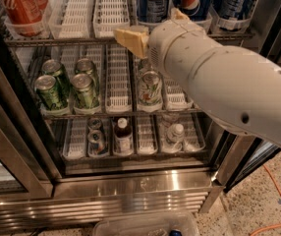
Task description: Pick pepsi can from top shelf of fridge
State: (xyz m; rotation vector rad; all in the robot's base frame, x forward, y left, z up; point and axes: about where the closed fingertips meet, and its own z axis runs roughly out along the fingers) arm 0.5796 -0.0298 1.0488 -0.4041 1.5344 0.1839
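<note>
1. A speckled terrazzo floor (251,208) lies at the lower right, with an orange cable (277,200) running across it.
2. The tall stainless-steel drinks fridge (130,187) fills most of the view, its racks exposed above a louvred steel base.
3. The chrome wire top shelf (57,41) carries white slotted plastic lane trays; several of the left lanes hold nothing.
4. The dark blue aluminium pepsi can (195,1) with the red-white-blue globe stands at the front of the top shelf, right of centre, between two similar blue cans (152,1).
5. A red Coca-Cola can (20,6) stands at the far left of the same shelf.
6. The robot's white arm (229,82) reaches in from the right; its gripper (150,27) hovers at the front edge of the top shelf, just below the blue cans.
7. The tan fingers (130,39) are spread apart and hold nothing.
8. Green soda cans (49,90) sit on the middle rack, and small bottles (123,134) on the rack below.
</note>
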